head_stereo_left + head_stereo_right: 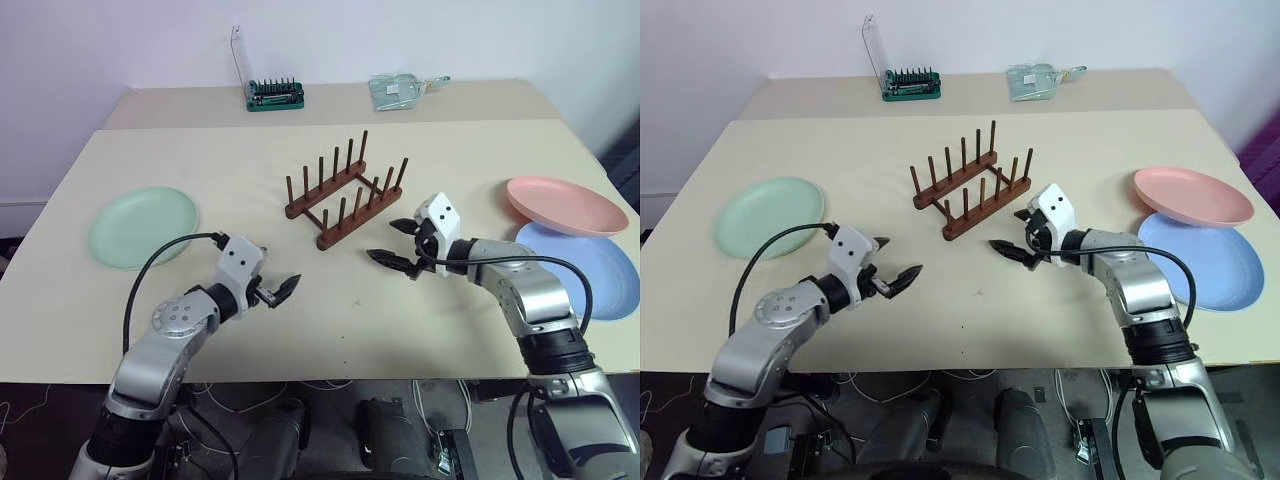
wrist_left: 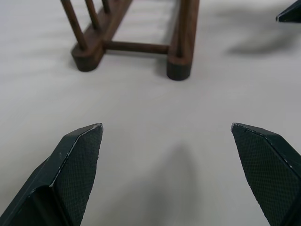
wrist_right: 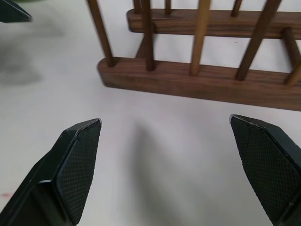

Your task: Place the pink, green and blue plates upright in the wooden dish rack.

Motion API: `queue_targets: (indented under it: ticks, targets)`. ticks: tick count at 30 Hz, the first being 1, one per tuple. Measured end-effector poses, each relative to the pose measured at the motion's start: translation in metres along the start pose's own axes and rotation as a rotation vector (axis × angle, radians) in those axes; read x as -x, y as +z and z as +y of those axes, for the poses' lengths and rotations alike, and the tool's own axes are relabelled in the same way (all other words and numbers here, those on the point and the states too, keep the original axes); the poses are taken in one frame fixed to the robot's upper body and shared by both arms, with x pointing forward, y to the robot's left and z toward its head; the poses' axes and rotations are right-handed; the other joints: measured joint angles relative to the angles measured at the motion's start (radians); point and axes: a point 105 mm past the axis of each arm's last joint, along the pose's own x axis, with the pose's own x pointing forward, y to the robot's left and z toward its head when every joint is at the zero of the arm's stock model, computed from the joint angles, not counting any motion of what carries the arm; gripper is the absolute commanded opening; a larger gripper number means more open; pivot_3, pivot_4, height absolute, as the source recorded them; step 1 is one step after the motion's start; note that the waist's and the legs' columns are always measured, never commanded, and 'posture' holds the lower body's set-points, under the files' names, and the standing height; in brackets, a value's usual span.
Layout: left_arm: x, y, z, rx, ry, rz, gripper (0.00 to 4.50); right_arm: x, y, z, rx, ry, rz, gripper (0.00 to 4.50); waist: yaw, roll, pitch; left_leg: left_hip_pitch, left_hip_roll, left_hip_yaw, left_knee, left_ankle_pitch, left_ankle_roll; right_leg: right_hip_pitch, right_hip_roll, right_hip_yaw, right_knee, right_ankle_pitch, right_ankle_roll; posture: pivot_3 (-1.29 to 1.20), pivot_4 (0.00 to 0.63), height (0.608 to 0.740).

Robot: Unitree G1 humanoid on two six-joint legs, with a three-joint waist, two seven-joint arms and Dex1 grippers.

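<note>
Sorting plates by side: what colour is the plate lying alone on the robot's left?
Pale green plate, clearest in the left eye view.

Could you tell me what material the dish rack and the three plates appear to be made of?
The wooden dish rack looks like dark reddish-brown wood with a smooth, faintly satin finish; grain shows on its rails in the right wrist view. The green plate, pink plate and blue plate look like matte plastic, perhaps melamine or a fibre composite: even pastel colour, thin rims, no glaze shine. Ceramic cannot be excluded.
</note>
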Motion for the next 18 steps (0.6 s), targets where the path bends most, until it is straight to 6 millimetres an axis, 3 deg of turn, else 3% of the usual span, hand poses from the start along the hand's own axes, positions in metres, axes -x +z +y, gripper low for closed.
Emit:
queue_targets:
  ticks: [12,18]
  targets:
    - [0.008,-0.003,0.013,0.005,0.010,0.013,4.50,-0.001,0.009,-0.006,0.037,-0.027,-0.035,4.46,0.001,0.000,0.000,0.000,0.000,0.000,0.000,0.000,0.000,0.000,0.000,0.000,0.000,0.000,0.000,0.00,0.150,0.740]
    - [0.008,-0.002,0.008,0.040,-0.019,0.002,4.50,-0.001,0.006,-0.006,0.017,-0.023,-0.027,4.46,0.000,0.000,0.000,0.000,0.000,0.000,0.000,0.000,0.000,0.000,0.000,0.000,0.000,0.000,0.000,0.00,0.150,0.740]
